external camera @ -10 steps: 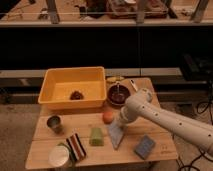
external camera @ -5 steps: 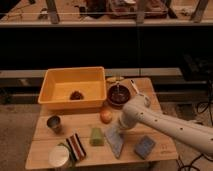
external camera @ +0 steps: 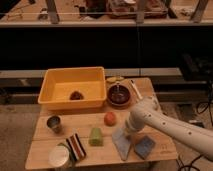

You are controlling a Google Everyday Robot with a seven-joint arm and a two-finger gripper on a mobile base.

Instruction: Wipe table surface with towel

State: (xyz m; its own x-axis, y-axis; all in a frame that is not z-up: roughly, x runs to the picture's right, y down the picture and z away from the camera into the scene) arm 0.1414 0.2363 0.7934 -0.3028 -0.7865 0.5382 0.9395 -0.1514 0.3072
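Note:
The table surface [external camera: 80, 125] is a pale wooden plank top in the middle of the camera view. The towel [external camera: 121, 142] is a pale grey-blue, tapered cloth held up at one end by my gripper near the table's front right. My white arm reaches in from the right, bent at the elbow. My gripper [external camera: 128, 131] points down onto the towel's far end. The arm's wrist hides where it meets the cloth.
A yellow bin [external camera: 52, 85] with a dark lump stands at the back left, a dark bowl [external camera: 120, 96] at the back right. An orange ball [external camera: 110, 118], green block [external camera: 96, 136], blue pad [external camera: 144, 147], striped cloth [external camera: 76, 146], metal cup [external camera: 54, 123] and white tub [external camera: 59, 156] lie around the towel.
The gripper has shifted a little right and toward the front edge over the towel. The towel has slid slightly with it. The orange ball has rolled a little; the other objects have not moved.

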